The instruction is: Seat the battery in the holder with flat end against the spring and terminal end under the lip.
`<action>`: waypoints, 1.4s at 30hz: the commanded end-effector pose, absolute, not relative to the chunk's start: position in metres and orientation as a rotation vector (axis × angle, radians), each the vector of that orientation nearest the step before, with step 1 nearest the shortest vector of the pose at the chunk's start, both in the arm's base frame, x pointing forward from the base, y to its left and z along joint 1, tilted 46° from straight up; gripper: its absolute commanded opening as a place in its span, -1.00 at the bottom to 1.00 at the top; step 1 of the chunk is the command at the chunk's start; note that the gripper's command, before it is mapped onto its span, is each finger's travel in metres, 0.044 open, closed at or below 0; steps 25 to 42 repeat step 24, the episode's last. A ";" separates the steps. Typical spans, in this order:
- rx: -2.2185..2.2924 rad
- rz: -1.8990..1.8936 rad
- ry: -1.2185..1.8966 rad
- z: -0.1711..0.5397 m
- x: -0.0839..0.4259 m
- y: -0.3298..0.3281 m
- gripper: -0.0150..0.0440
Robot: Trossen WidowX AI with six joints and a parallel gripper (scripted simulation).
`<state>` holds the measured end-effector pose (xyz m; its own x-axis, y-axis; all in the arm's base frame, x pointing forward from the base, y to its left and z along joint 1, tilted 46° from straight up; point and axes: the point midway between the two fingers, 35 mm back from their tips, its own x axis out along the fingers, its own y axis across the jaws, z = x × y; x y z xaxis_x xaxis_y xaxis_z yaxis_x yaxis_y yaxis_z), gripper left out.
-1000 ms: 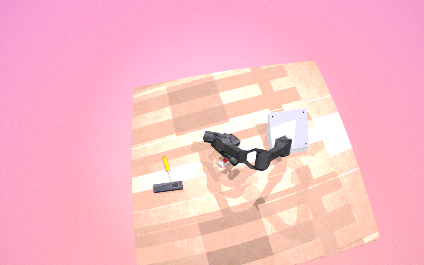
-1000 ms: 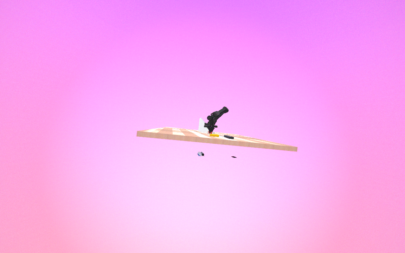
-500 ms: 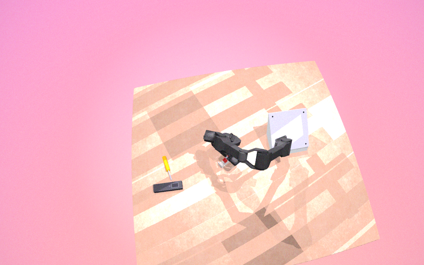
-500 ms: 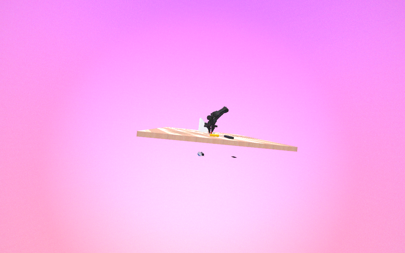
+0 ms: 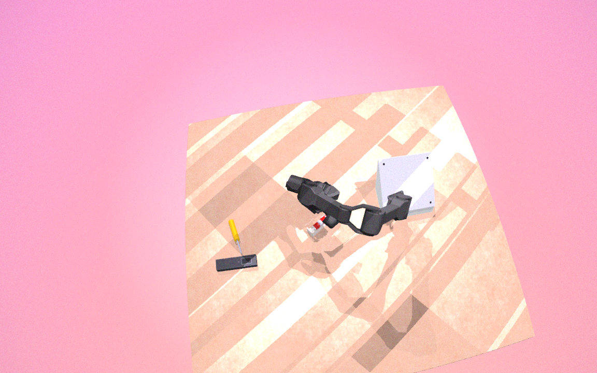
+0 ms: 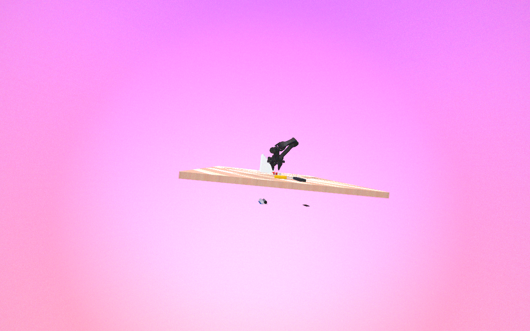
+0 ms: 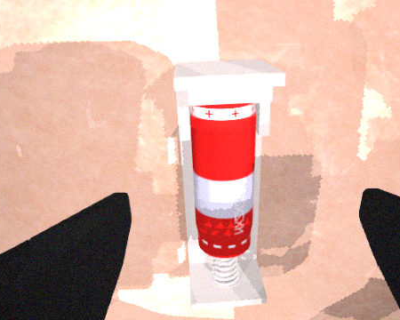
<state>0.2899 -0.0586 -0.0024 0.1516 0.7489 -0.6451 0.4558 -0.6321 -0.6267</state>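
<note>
The red battery (image 7: 224, 151) (image 5: 316, 226) (image 6: 274, 173) with a pale band lies lengthwise in the white holder (image 7: 228, 82) (image 5: 311, 230). In the wrist view its plus-marked end reaches the lip, which hides the terminal. Its other end is at the spring (image 7: 226, 272), and it looks straight between the side walls. Whether it lies fully flat is hard to tell. My gripper (image 7: 246, 194) (image 6: 276, 168) is open and empty, above the holder, one finger on each side, with a gap to both battery and holder. In the top view the arm hides the fingers.
A yellow screwdriver (image 5: 233, 230) (image 6: 280, 177) lies with its tip by a dark oblong device (image 5: 227, 264) (image 6: 299, 179), away from the holder. A white sloped block (image 5: 404, 178) (image 6: 264, 164) stands near the arm's base. Two small items (image 6: 262, 201) (image 6: 306, 204) show below the table's edge.
</note>
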 end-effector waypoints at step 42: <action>-2.174 1.467 -1.153 0.033 0.281 -0.094 1.00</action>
